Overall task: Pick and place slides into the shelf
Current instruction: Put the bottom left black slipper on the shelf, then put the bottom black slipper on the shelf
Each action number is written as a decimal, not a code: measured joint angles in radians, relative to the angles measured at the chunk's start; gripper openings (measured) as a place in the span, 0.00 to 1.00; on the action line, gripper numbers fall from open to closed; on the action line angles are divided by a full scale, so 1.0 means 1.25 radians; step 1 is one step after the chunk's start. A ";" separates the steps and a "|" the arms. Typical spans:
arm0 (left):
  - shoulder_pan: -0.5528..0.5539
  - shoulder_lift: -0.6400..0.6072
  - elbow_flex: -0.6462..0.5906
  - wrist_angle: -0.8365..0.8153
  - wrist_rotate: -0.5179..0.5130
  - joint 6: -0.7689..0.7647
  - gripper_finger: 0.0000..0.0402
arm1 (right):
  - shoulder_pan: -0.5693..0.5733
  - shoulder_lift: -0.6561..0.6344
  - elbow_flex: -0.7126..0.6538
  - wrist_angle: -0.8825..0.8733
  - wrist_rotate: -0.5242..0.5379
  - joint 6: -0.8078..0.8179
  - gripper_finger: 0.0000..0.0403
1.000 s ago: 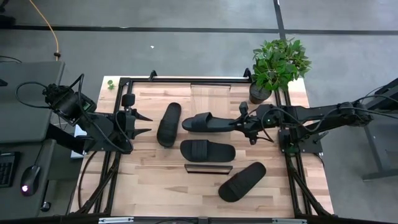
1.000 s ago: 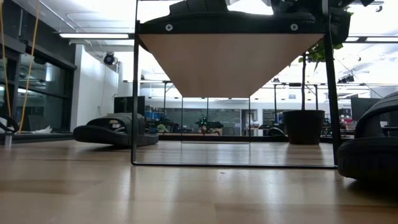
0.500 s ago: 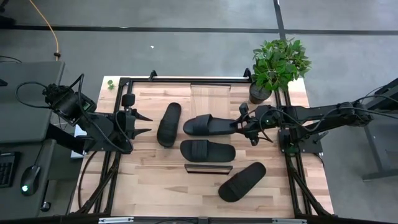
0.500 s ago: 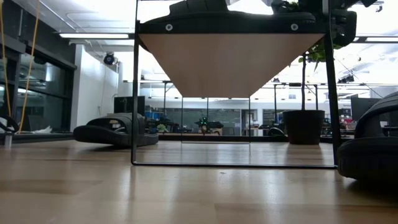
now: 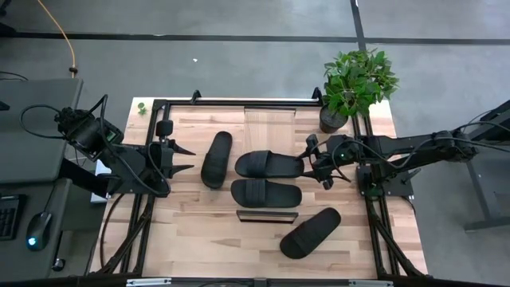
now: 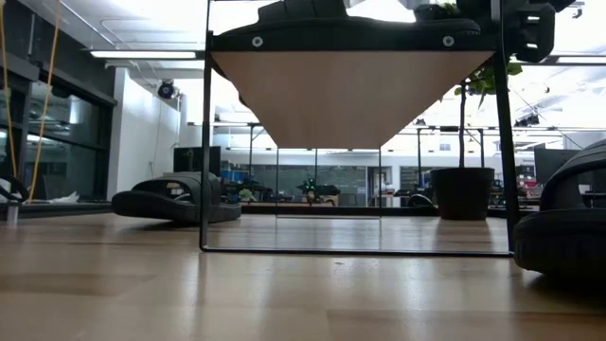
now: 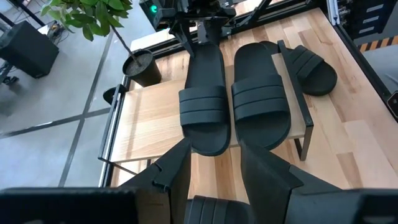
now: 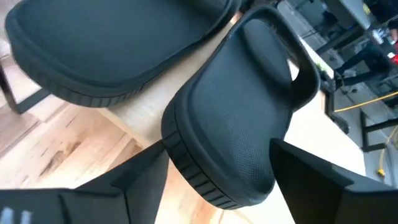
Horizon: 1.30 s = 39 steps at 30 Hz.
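A pale wood table [image 5: 199,231] stands on grey floor beside a potted plant [image 5: 355,80]. Two black sandals [image 5: 268,165] lie side by side on the shelf [image 5: 267,215]; the right end effector [image 5: 316,167] is spread at one's end, the left end effector [image 5: 185,158] partly spread, empty.

Potted plant [image 5: 353,86] at table [image 5: 199,231] corner; possibly mouse [image 5: 33,241].

Two slides lie side by side on the shelf [image 5: 268,215] at mid-table: one [image 5: 269,165] toward the far edge, the other [image 5: 266,192] just beside it toward the near edge. A third slide [image 5: 216,159] sits on the tabletop [image 5: 199,231] left of the shelf, a fourth [image 5: 310,233] at the near right. The potted plant [image 5: 355,84] stands at the far right corner. The right gripper [image 5: 316,162] is at the far slide's right end, the left gripper [image 5: 182,159] left of the third slide.
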 joint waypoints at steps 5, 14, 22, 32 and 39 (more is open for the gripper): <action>0.000 0.000 0.000 0.000 0.000 0.000 0.31 | 0.000 0.000 0.000 -0.018 0.004 0.034 0.71; 0.000 0.000 0.000 0.000 0.000 -0.004 0.31 | 0.000 0.000 0.000 -0.047 0.026 0.070 0.71; 0.000 0.000 0.000 0.000 0.000 -0.014 0.31 | 0.000 -0.001 0.000 -0.082 0.096 0.145 0.71; 0.000 0.000 0.000 0.000 0.000 -0.018 0.31 | 0.016 -0.002 0.000 -0.122 0.095 0.225 0.71; 0.000 0.000 0.000 0.000 0.000 -0.029 0.31 | 0.050 -0.002 0.000 -0.143 0.145 0.251 0.71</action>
